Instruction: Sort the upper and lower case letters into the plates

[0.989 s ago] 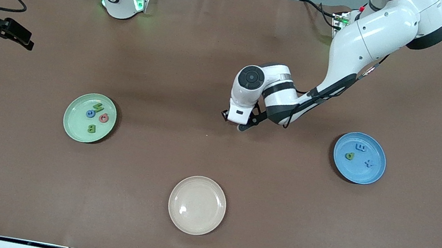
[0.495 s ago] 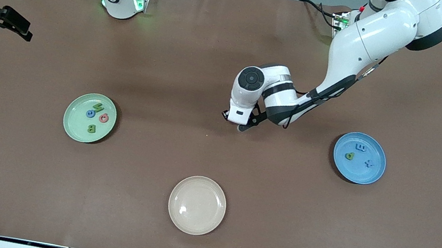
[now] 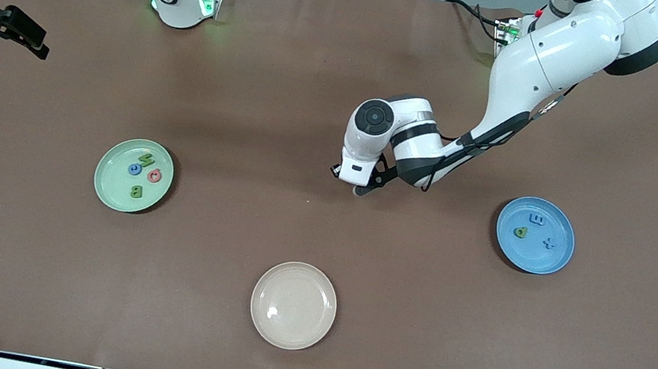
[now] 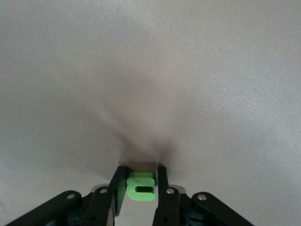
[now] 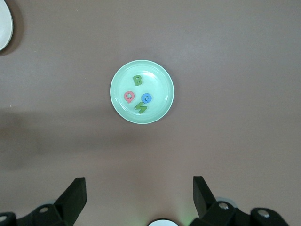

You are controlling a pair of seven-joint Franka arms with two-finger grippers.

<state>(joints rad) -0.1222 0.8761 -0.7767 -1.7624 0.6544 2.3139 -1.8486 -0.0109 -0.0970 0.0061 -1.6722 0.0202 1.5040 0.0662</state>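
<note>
Carefully now: the last green letter is between the fingers

**Front view.** Down at the middle of the brown table [image 3: 606, 364], the left gripper [image 3: 358, 184] is low at the surface, between the two sorting plates and farther from the camera than the empty cream plate [image 3: 293, 305]. The mint green plate [image 3: 133, 175], toward the right arm's end, holds four letters; the blue plate [image 3: 535, 235], toward the left arm's end, holds three. From here the wrist hides whatever the left gripper is working on. The right gripper [image 3: 26, 37] waits at the table's edge, up near its own base.

**Left wrist view.** A small bright green letter [image 4: 140, 186] sits between the left fingers [image 4: 162, 181], which stand close on either side of it, seemingly clamped, though a firm pinch is not certain. My advice: confirm the squeeze is centred on the piece, lift straight up before any sideways travel, and go slowly, since a flat piece this small can twist out.

**Right wrist view.** The right fingers [image 5: 203, 193] stand wide apart, holding nothing, with the mint plate's letters in plain sight below. Which case the green letter is I cannot read, so its plate is a judgement call.
</note>
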